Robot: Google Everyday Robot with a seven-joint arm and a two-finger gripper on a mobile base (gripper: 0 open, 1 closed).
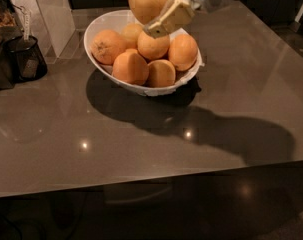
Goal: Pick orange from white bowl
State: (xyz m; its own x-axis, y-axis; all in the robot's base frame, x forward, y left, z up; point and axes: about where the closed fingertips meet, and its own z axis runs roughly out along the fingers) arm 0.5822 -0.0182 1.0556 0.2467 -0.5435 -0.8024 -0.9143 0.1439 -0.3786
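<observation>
The white bowl (106,26) stands at the back of the dark grey table and holds several oranges. My gripper (158,11) reaches in from the upper right, at the top edge of the view. It is shut on the orange (147,0), a large round yellow-orange fruit, and holds it up in the air above the bowl's far side. A cream fingertip (166,21) lies across the front of the fruit. The top of the orange is cut off by the frame.
A black mesh basket (26,59) with packets stands at the left edge. A pale upright panel (51,11) stands behind it. The table's front edge (151,176) runs across the lower part of the view.
</observation>
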